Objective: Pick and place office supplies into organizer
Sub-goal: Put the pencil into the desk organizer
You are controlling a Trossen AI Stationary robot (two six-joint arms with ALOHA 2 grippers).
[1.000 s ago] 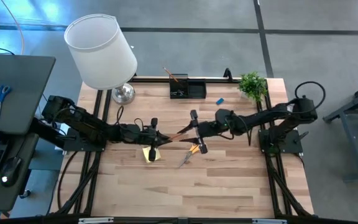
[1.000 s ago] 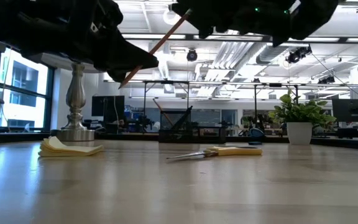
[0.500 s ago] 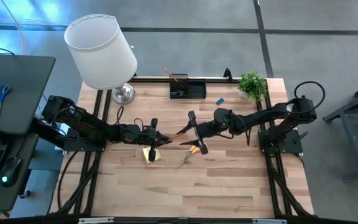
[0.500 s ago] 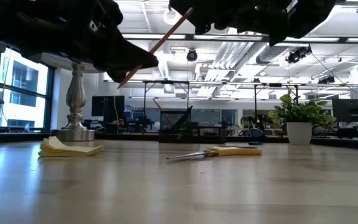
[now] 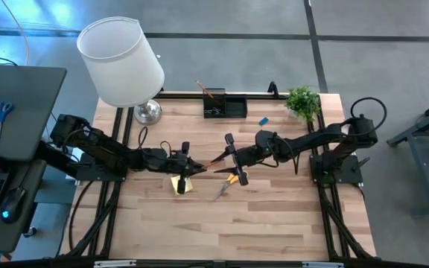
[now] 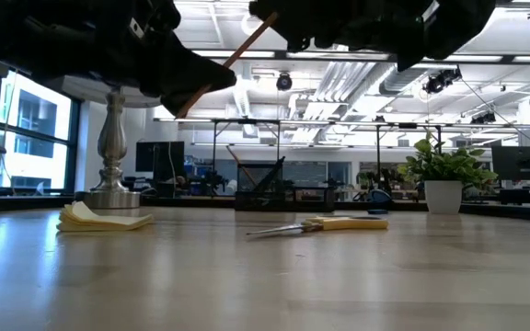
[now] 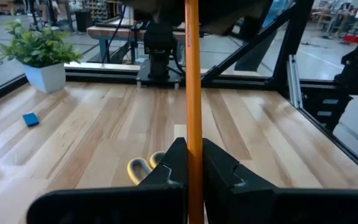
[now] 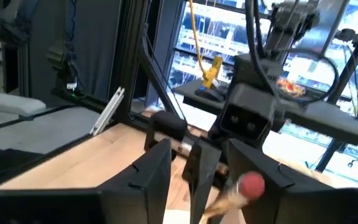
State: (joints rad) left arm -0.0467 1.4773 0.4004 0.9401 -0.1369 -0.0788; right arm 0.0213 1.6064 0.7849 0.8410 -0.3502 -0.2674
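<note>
Orange pencil stays clamped in left gripper; right gripper has edged closer, its jaws parted around the eraser end, handover pending.

Orange pencil held tilted above the table, pink eraser end raised.

The scissors lie just right of the sticky-note pad, with the organizer behind at the table's far edge.

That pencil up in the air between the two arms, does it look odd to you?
A little. The pencil is clamped in the left gripper above the table while the right gripper meets its other end, apparently a handover.
</note>
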